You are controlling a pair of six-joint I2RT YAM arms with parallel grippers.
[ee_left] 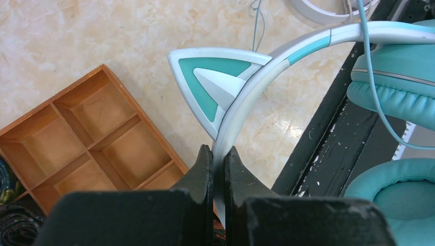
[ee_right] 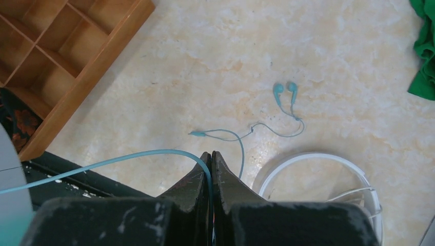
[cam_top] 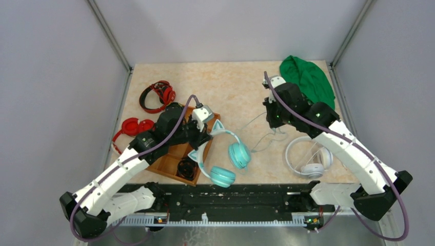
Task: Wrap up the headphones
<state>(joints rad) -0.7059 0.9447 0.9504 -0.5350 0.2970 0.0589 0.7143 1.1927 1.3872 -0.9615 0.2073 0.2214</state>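
Your left gripper (ee_left: 219, 160) is clamped tight on the pale headband of the teal cat-ear headphones (cam_top: 239, 155), just right of the wooden compartment tray (cam_top: 169, 163). The headband's crown faces the tray. Its two ear cups point away from the tray, one beyond the other along its right edge. Your right gripper (ee_right: 211, 163), well right of the tray, pinches the thin teal cable (ee_right: 128, 156) between closed jaws. The cable runs out of the right wrist view, and its joint with a cup cannot be made out. The left fingers hide part of the headband.
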